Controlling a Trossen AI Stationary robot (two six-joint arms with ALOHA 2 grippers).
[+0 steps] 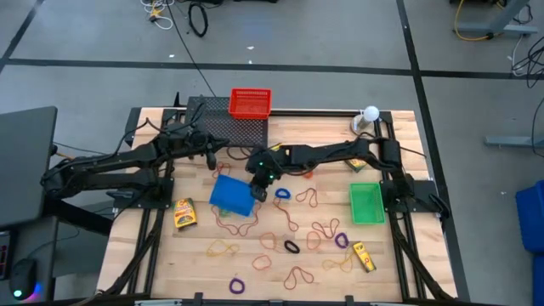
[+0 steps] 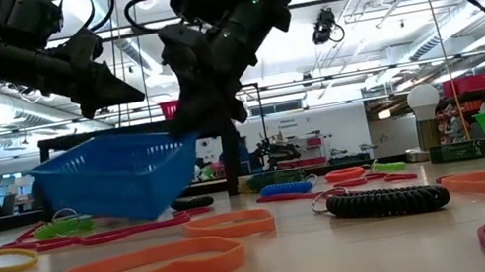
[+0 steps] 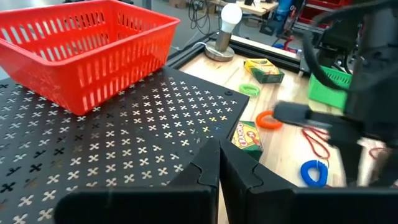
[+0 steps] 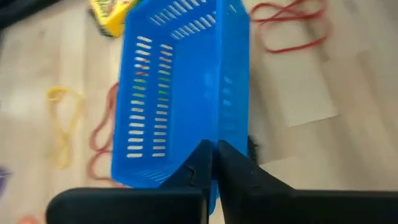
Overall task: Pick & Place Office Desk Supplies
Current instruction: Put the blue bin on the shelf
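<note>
We find the right gripper (image 1: 258,189) near the table's centre, its fingers (image 4: 200,163) clenched on the rim of a blue slotted plastic basket (image 1: 231,195), which the low view shows tilted with one edge raised off the wooden table (image 1: 161,263). The left gripper (image 1: 212,157) hovers over a black perforated metal plate (image 1: 223,129) at the table's 11 o'clock, fingers (image 3: 235,169) pressed together on nothing.

We count three baskets: the blue one, a red slotted plastic basket (image 1: 250,103) at 12 o'clock, and a green slotted plastic basket (image 1: 366,203) at 3 o'clock.

In the high view we count at least three yellow cardboard crayon boxes, among them one (image 1: 184,213) at 8 o'clock of the right gripper, just beyond the blue basket, another (image 1: 364,255) at its 4 o'clock, well apart.

Thin rubber-band loops (image 1: 293,246) in many colours lie scattered from the right gripper's 3 to 7 o'clock; an exact count we cannot give.
</note>
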